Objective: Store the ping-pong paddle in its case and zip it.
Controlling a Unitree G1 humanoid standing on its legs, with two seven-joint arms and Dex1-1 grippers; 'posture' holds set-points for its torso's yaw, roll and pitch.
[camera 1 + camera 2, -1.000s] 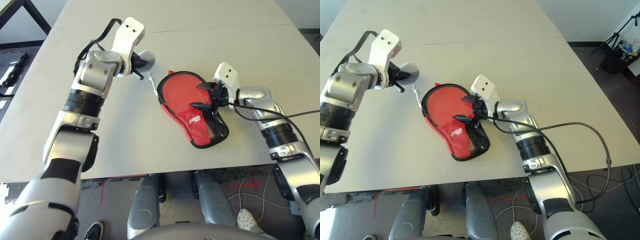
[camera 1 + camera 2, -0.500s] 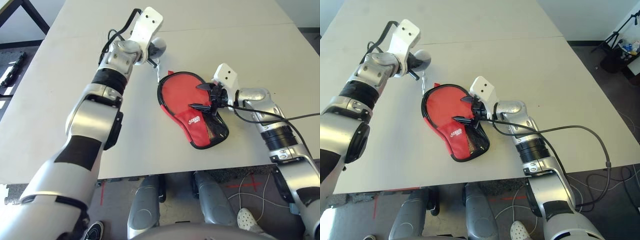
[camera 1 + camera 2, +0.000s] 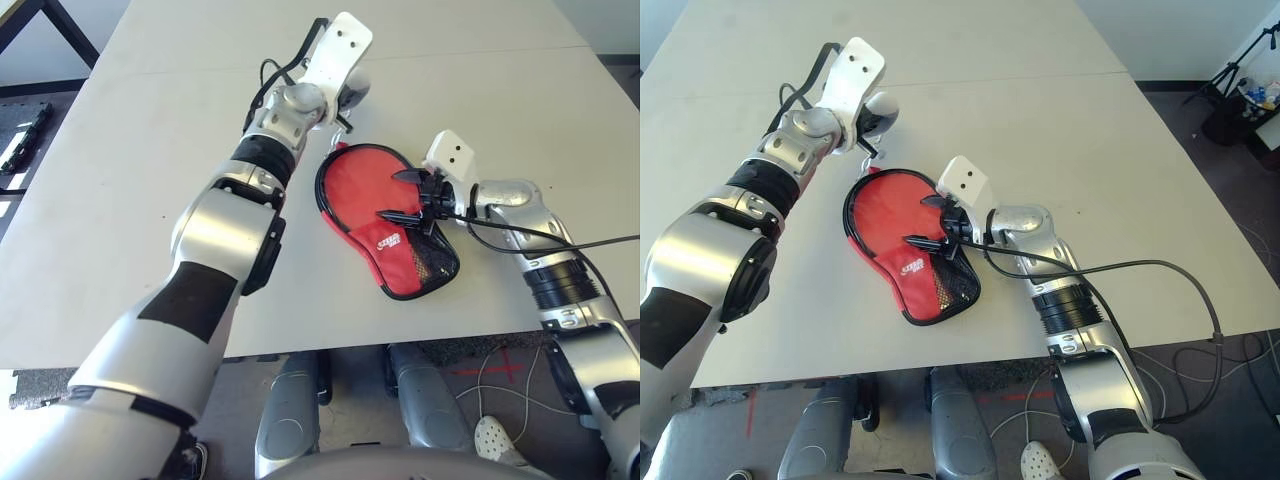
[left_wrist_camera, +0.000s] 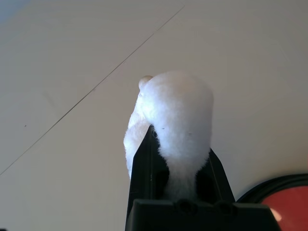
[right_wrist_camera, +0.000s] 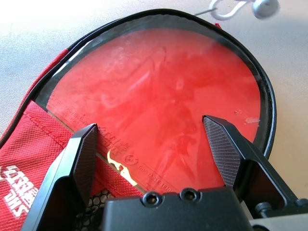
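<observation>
A pale, off-white bench [image 3: 150,180] fills most of the head views, with a thin seam line running across its far part. Beyond its edges the floor is dark grey; a black table leg stands at the far left corner, and in the right eye view a black stand with small items sits on the floor at the far right. Below the near edge of the bench, white cables and red tape marks lie on the floor.

The case [image 3: 385,215] lies flat near the middle of the bench, its round end pointing away from the robot and its narrow mesh end toward the near edge. Through the clear plastic half, the red face of the ping-pong paddle [image 5: 159,96] shows inside the case, ringed by the black zipper edging.

The left claw [image 4: 179,159] is raised over the bench just beyond the round end of the case, pinched tight on a grey-white plush toy [image 4: 175,120]; a small metal clip [image 5: 226,7] dangles below the toy, near the case's rim.

The right claw [image 5: 156,144] stands wide, its two black fingers spread over the clear half of the case, holding nothing.
</observation>
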